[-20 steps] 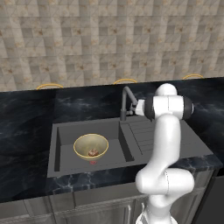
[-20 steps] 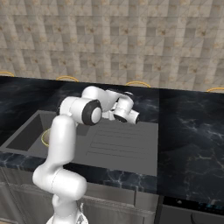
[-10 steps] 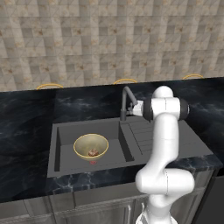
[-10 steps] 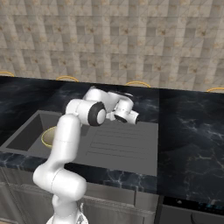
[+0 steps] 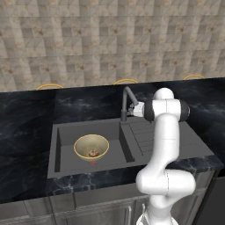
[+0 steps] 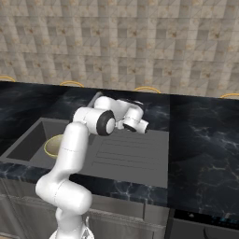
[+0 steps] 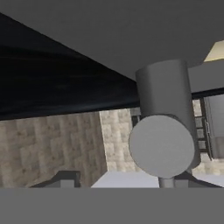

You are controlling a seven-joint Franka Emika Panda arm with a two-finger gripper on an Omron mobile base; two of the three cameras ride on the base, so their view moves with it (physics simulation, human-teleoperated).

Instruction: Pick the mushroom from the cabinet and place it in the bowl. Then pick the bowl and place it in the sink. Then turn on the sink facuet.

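The pale yellow bowl [image 5: 91,146] stands in the dark grey sink [image 5: 66,132], and its rim [image 6: 52,144] peeks out beside my arm in the right base view. Inside the bowl lies the small reddish-brown mushroom [image 5: 93,153]. The dark faucet [image 5: 127,100] rises behind the basin's right corner. My gripper [image 5: 133,110] [image 6: 139,126] is right up against it. In the hand view a grey cylinder of the faucet [image 7: 162,131] looms close, above my gripper [image 7: 127,181], whose fingertips [image 7: 64,178] stand apart, open. The cabinet is in view below the counter.
A ribbed drainboard [image 5: 160,137] lies right of the basin, under my arm. Black marble counter [image 5: 26,127] surrounds the sink, with a tiled wall [image 5: 110,39] behind it. Three tan curved rims [image 5: 50,86] sit along the wall's foot.
My arm has turned a little and the hand has edged closer to the faucet. The bowl and the mushroom have not moved.
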